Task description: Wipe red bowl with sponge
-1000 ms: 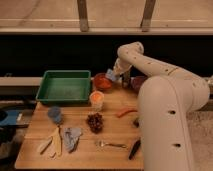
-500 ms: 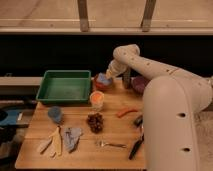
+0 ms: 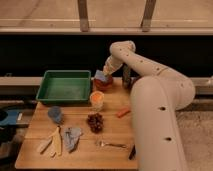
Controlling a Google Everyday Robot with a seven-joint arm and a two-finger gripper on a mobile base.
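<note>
The white arm rises at the right side, bends at its elbow above the far edge of the tabletop, and then reaches down toward the left. The pincer points downward and is clenched on the sponge. Directly under the pincer, the sponge is held at the red bowl's rim. The green tray lies to the pincer's left.

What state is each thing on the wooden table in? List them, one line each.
Soft blue-grey sponge: gripped, pressed on small round orange-red bowl.
Bowl: upright, under sponge.
Gripper: above bowl, shut on sponge.
Rectangular green plastic tray: upright, empty.
Round blue cup: upright.
</note>
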